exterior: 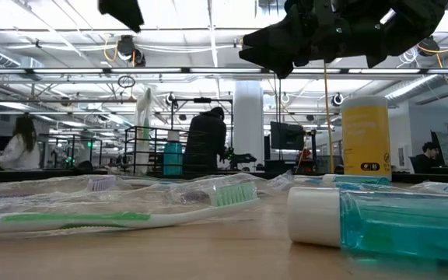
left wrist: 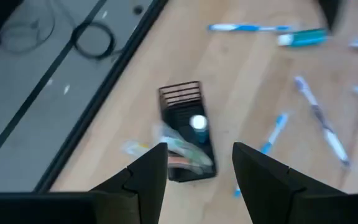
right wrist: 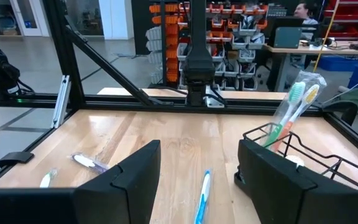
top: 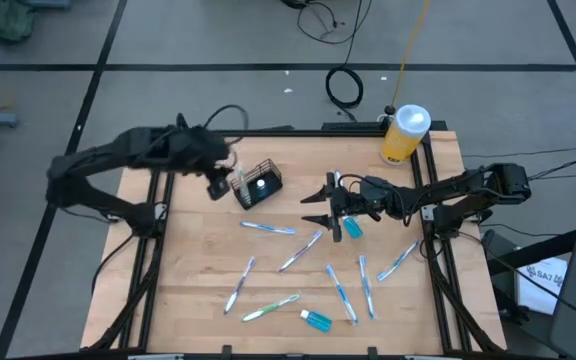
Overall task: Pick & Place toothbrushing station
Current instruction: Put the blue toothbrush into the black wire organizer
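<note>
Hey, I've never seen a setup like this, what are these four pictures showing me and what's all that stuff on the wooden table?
This is a two-armed robot at a wooden table. One picture looks straight down from above, one sits at tabletop level, and two come from cameras on the arms' wrists.

From above, the left end effector hovers open beside a small black wire caddy that already holds packaged toothbrushes and a small white-capped item. The right end effector is open near the table's middle, holding nothing.

Loose toothbrushes lie scattered on the wood, along with small blue bottles. A tall yellow bottle with a white cap stands at the far right corner.

Beyond the table is a workshop with people.
</note>
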### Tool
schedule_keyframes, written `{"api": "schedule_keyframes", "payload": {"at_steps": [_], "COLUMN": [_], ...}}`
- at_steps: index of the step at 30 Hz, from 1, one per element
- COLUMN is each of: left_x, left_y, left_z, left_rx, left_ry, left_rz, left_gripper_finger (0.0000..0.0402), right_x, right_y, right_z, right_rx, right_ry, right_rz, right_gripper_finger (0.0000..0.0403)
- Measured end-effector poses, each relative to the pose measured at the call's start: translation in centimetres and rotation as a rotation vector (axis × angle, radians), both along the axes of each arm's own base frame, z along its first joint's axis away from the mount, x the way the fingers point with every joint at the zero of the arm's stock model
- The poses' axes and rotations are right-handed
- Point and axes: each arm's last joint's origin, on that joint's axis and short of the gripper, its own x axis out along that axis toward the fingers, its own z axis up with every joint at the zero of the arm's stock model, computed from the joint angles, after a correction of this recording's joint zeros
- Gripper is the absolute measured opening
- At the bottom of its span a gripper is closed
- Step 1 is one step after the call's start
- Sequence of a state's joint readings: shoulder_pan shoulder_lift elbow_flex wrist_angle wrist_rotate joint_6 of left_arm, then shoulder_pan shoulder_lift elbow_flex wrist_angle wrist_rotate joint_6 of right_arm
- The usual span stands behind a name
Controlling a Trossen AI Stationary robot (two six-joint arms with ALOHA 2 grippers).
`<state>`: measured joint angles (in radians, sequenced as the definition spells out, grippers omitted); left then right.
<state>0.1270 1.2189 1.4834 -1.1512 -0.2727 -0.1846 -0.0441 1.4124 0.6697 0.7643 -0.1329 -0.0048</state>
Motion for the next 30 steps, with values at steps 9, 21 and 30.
{"api": "schedule_keyframes", "payload": {"at_steps": [9,21,30], "left_x": [-3.8,-1.8,-0.8], "left_y": [-4.8,-8.3,-8.6], "left_z": [-5.2,-15.7,-19.9], "left_rx": [-0.037,-0.083,-0.11], "left_ry": [-0.278,-0.516,-0.46], "left_rz": [-0.201,-0.371,-0.343], "left_gripper_finger": [0.0189,0.0189,0.0189], "right_x": [0.0,0.0,0.0], "right_y": [0.0,0.0,0.0], "right_z": [0.0,0.0,-0.1], "right_rx": [0.045,0.045,0.035], "right_ry": [0.003,0.003,0.01], "right_rz": [-0.003,-0.003,-0.005], "right_gripper_finger": [0.0207,0.0207,0.0207]}}
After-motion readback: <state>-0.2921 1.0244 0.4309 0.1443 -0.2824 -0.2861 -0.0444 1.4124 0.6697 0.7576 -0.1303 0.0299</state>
